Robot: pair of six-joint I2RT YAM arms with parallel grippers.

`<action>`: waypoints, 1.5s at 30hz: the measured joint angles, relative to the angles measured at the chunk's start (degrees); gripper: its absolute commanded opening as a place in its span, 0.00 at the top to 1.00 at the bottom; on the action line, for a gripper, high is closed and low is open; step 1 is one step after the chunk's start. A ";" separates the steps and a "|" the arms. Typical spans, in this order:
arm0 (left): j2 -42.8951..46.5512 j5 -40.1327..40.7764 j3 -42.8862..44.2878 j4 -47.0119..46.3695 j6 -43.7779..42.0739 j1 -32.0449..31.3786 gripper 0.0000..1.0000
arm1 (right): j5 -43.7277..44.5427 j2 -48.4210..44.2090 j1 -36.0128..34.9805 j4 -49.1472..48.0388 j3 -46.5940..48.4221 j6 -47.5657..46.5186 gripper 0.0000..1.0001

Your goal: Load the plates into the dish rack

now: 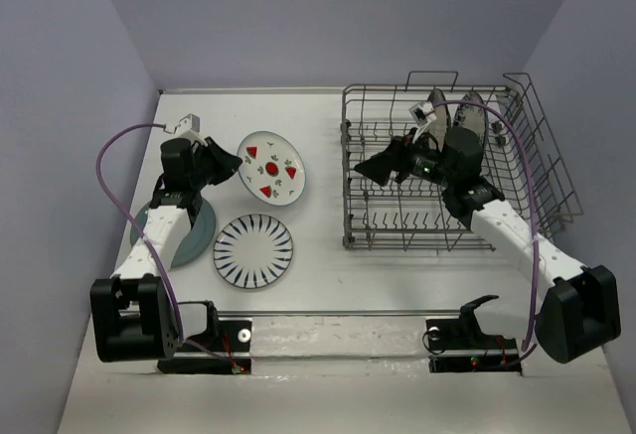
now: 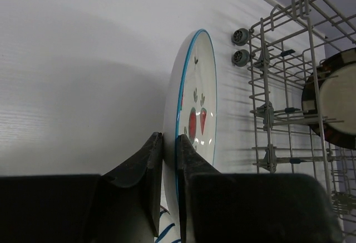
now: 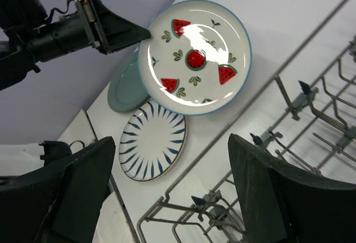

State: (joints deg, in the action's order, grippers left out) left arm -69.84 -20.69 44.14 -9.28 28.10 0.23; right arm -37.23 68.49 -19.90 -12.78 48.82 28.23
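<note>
While the left gripper (image 1: 237,162) is clamped on the rim of the red-triangle plate (image 1: 274,168), that plate sticks straight out from the fingers toward the dish rack (image 1: 393,217), face up, well left of it. Right gripper (image 1: 370,167) sits over the rack, fingers apart.

White table (image 1: 328,275) with teal plate (image 1: 205,233), blue-striped plate (image 1: 253,250) and grey wire dish rack (image 1: 350,186)

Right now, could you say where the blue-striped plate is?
Top view: the blue-striped plate lies flat on the table, left of the dish rack, beside the teal plate.
</note>
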 measured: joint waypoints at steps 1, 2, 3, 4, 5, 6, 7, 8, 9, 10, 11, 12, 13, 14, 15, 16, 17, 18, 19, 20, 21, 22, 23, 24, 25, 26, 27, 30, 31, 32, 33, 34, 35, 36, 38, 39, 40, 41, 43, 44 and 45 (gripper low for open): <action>0.39 -0.44 -0.37 -0.24 0.46 0.37 0.94 | 0.00 0.87 -0.87 0.09 1.03 -0.26 0.12; 0.98 -1.09 -0.85 -0.35 1.11 0.92 0.94 | 0.11 1.92 -1.90 0.24 2.58 -0.57 0.12; 1.84 -1.81 -1.22 -0.61 1.84 1.57 0.94 | 0.15 3.65 -3.32 0.39 4.70 -0.94 0.11; 2.58 -2.14 -1.42 -0.76 2.27 1.84 0.94 | 0.20 4.98 -4.28 0.44 6.23 -1.09 0.11; 3.52 -2.54 -1.44 -0.76 2.82 2.03 0.94 | 0.20 5.92 -4.83 0.63 7.28 -1.20 0.11; 4.76 -2.95 -1.44 -0.83 3.48 2.10 0.94 | 0.20 7.28 -5.42 0.74 8.90 -1.27 0.11; 5.77 -3.19 -1.44 -1.05 3.91 2.10 0.94 | 0.42 9.27 -6.08 0.81 10.73 -1.36 0.11; 7.54 -3.52 -1.44 -1.55 4.55 2.12 0.94 | 0.44 10.58 -6.43 0.83 11.65 -1.38 0.11; 8.83 -3.91 -1.44 -2.10 5.29 2.12 0.94 | 0.61 12.20 -6.86 1.05 12.85 -1.46 0.11; 10.34 -4.33 -1.44 -2.82 6.10 2.12 0.94 | 0.96 14.19 -7.28 1.73 14.60 -1.51 0.10; 11.52 -4.68 -1.44 -3.52 6.78 2.12 0.94 | 1.29 15.74 -7.50 2.21 15.80 -1.64 0.10; 12.26 -4.96 -1.42 -4.09 7.43 2.12 0.94 | 1.46 16.96 -7.61 2.62 16.68 -1.70 0.10; 13.25 -5.46 -1.33 -4.94 8.24 2.12 0.94 | 1.99 18.69 -7.63 3.41 18.12 -1.90 0.10; 13.99 -6.03 -1.09 -5.66 9.14 2.12 0.94 | 2.64 20.50 -7.69 4.15 19.52 -2.25 0.09; 14.34 -6.49 -0.90 -6.27 9.90 2.12 0.94 | 3.06 21.31 -7.76 4.74 20.24 -2.45 0.08; 14.53 -7.04 -0.66 -6.73 10.64 2.12 0.94 | 3.56 22.36 -7.87 5.33 21.14 -2.69 0.08; 14.62 -7.67 -0.46 -7.43 11.54 2.12 0.94 | 4.11 23.63 -7.89 6.10 22.16 -2.95 0.07; 14.62 -8.04 -0.35 -7.87 12.11 2.12 0.94 | 4.22 24.68 -7.89 6.67 23.12 -3.04 0.07; 14.62 -8.63 -0.20 -8.24 12.94 2.12 0.94 | 4.17 25.77 -7.89 6.95 24.06 -3.04 0.06; 14.62 -9.33 -0.11 -8.61 13.57 2.12 0.94 | 4.13 26.10 -7.89 6.97 24.37 -3.04 0.06; 14.62 -10.01 -0.04 -9.16 14.40 2.12 0.94 | 3.61 27.02 -7.89 7.15 25.03 -2.99 0.06; 14.62 -10.82 -0.04 -9.77 15.43 2.12 0.94 | 2.84 27.89 -7.89 7.08 25.64 -2.91 0.06; 14.62 -11.65 -0.04 -10.38 16.50 2.12 0.94 | 2.16 28.70 -7.89 6.78 25.92 -2.71 0.06; 14.62 -12.28 -0.04 -10.97 17.31 2.12 0.94 | 1.27 29.20 -7.89 6.25 25.97 -2.51 0.06; 14.62 -13.14 -0.04 -11.96 18.29 2.12 0.94 | 0.31 29.83 -7.89 5.75 25.97 -2.21 0.06; 14.62 -14.03 -0.04 -12.92 19.19 2.12 0.94 | -1.16 30.40 -7.89 5.09 25.97 -1.38 0.09; 14.64 -14.62 -0.04 -13.79 19.91 2.12 0.94 | -2.21 30.80 -7.89 4.02 25.90 -0.90 0.12; 14.64 -16.15 -0.04 -16.17 22.08 2.14 0.94 | -7.85 31.47 -7.89 -4.02 24.11 3.91 0.42; 14.69 -16.48 -0.04 -16.68 22.49 2.12 0.94 | -8.63 31.47 -7.89 -5.68 23.52 4.70 0.54; 14.75 -16.85 -0.07 -17.14 22.84 2.12 0.94 | -10.38 31.47 -7.89 -8.74 22.64 6.56 0.78; 14.93 -17.44 -0.22 -17.79 23.21 2.12 0.94 | -11.93 31.52 -7.89 -12.07 21.86 9.09 0.87; 15.13 -17.64 -0.42 -18.12 23.32 2.12 0.94 | -13.38 31.52 -7.89 -14.91 21.18 10.40 0.93; 15.23 -17.27 -0.63 -18.47 23.26 2.12 0.90 | -14.43 31.36 -7.87 -17.22 20.31 13.51 0.93; 15.45 -17.70 -1.09 -19.56 23.21 2.78 0.82 | -15.72 31.30 -7.56 -19.80 19.52 15.85 0.93; 15.85 -18.56 -2.23 -21.38 23.32 2.78 0.50 | -15.96 30.80 -7.56 -21.22 18.34 17.49 0.93; 16.15 -18.75 -2.95 -21.97 23.34 2.75 0.39 | -16.04 30.27 -7.50 -21.59 17.35 18.14 0.93; 16.41 -19.04 -3.58 -22.29 23.32 2.78 0.30 | -15.58 29.09 -7.48 -21.44 16.20 17.92 0.93; 16.68 -19.98 -4.68 -22.45 24.04 2.67 0.12 | -13.97 27.58 -7.43 -19.61 15.17 16.83 0.93; 17.14 -20.61 -5.46 -21.38 22.91 2.40 0.01 | -10.45 24.50 -7.43 -13.84 14.43 14.88 0.93; 17.44 -20.85 -5.55 -20.09 21.81 2.32 0.01 | -7.58 22.77 -7.30 -9.94 14.45 12.76 0.93; 17.97 -20.76 -5.55 -18.47 20.09 2.12 0.01 | -3.65 19.98 -7.15 -5.16 14.60 10.14 0.93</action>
State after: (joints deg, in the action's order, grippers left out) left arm -51.88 -41.45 38.59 -27.75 48.18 2.35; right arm -40.88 88.47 -27.05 -17.93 63.42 38.37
